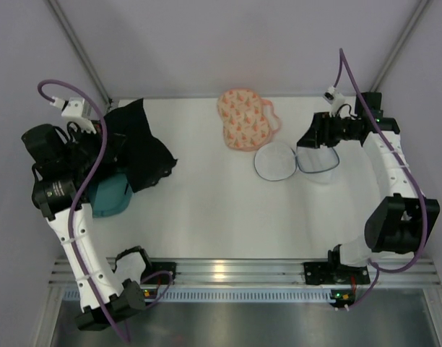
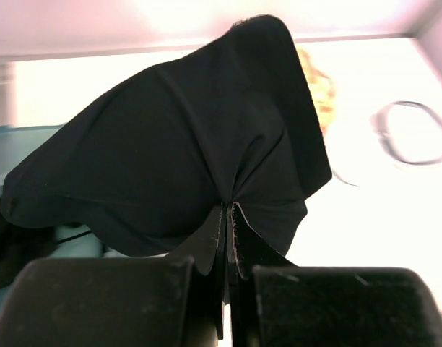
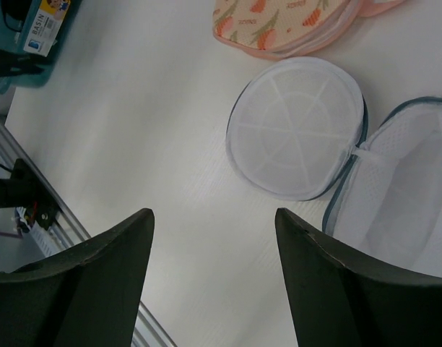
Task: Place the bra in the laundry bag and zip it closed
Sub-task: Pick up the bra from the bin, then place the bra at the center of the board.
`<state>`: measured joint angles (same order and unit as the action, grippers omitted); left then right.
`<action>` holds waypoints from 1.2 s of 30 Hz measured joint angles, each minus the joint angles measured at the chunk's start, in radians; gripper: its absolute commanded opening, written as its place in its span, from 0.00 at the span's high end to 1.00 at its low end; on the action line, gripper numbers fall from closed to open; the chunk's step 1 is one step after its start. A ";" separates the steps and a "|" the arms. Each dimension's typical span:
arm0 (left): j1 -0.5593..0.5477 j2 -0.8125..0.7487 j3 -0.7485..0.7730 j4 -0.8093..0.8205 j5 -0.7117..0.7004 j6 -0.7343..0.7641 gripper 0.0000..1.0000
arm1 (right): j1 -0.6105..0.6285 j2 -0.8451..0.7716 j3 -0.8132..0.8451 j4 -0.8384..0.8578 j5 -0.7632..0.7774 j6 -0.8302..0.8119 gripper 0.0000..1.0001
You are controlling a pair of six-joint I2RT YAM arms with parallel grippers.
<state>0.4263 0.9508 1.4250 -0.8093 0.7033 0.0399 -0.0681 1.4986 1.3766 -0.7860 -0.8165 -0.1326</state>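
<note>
**Black bra (image 2: 170, 144) clamped in the left gripper (image 2: 228, 213)**

At the left of the white table (image 1: 206, 217), the bra fans out from the left gripper, whose fingers are pressed together on a fold of its fabric, beside a teal bin (image 1: 113, 196). A peach printed bag (image 1: 243, 119) lies at the far middle, well apart from the bra. The white mesh laundry bag lies open just beside it. The right gripper (image 3: 212, 217) hovers near the laundry bag, jaws apart, empty.

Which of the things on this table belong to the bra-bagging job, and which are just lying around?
For the job:
black bra, pinched in the shut left claw
white mesh laundry bag, lying open right of centre

Lying about:
peach printed bag, far centre of the table
teal plastic bin, left side
</note>
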 measured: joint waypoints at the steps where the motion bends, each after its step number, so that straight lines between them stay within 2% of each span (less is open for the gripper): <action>1: 0.000 0.000 0.000 -0.004 0.042 -0.014 1.00 | 0.002 -0.004 0.000 0.000 -0.002 0.000 0.31; 8: -0.003 -0.029 -0.026 -0.010 0.255 -0.053 1.00 | 0.007 -0.014 -0.009 0.004 -0.016 0.003 0.31; 16: -0.023 -0.117 -0.187 -0.015 0.327 -0.053 1.00 | 0.007 -0.021 -0.029 0.006 -0.023 0.003 0.30; 20: -0.103 -0.095 -0.245 -0.017 0.285 -0.036 1.00 | 0.015 -0.028 -0.056 0.023 -0.051 0.014 0.23; 23: -0.254 -0.079 -0.273 -0.016 0.214 -0.014 1.00 | 0.049 -0.031 -0.074 0.058 -0.079 0.074 0.20; 25: -0.357 -0.080 -0.283 -0.023 0.180 0.008 1.00 | 0.100 -0.030 -0.069 0.095 -0.098 0.133 0.18; 27: -0.405 -0.085 -0.289 -0.023 0.159 0.034 1.00 | 0.173 -0.009 -0.042 0.144 -0.134 0.226 0.14; 30: -0.436 -0.098 -0.298 -0.023 0.137 0.075 1.00 | 0.274 0.052 -0.012 0.293 -0.197 0.418 0.11; 31: -0.443 -0.100 -0.301 -0.023 0.135 0.091 1.00 | 0.302 0.077 -0.010 0.346 -0.212 0.489 0.03; 32: -0.449 -0.101 -0.302 -0.023 0.134 0.111 1.00 | 0.327 0.101 -0.009 0.391 -0.225 0.553 0.01; 36: -0.460 -0.102 -0.301 -0.022 0.132 0.189 1.00 | 0.420 0.195 -0.031 0.570 -0.267 0.831 0.01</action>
<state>-0.0341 0.8486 1.1236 -0.8314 0.8352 0.2291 0.3519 1.6939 1.3460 -0.2161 -1.0832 0.6983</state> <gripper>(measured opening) 0.012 0.992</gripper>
